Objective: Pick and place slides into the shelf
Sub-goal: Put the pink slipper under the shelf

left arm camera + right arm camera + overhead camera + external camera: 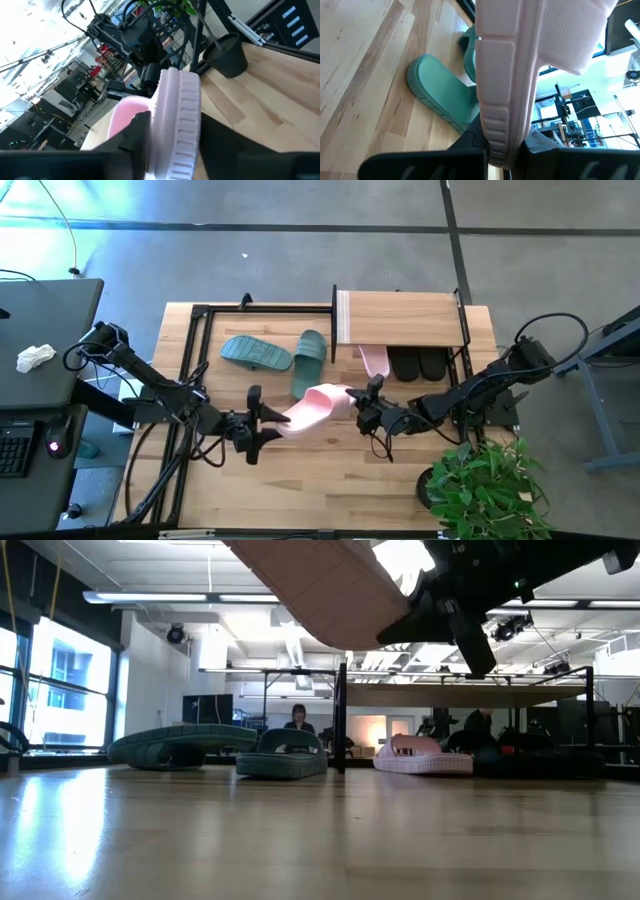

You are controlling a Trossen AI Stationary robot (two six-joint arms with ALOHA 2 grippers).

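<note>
From above, a pale pink slide (320, 408) hangs over the middle of the surface (330, 485) between the left gripper (262, 420) and the right gripper (362, 405) — each at one end of it. The low view shows it lifted clear, another pink slide (422, 754) under the shelf (465, 696). At the wrists, the right jaws pinch the sole edge; the left jaws flank it part-open — contact seems likely, though unclear.
</note>
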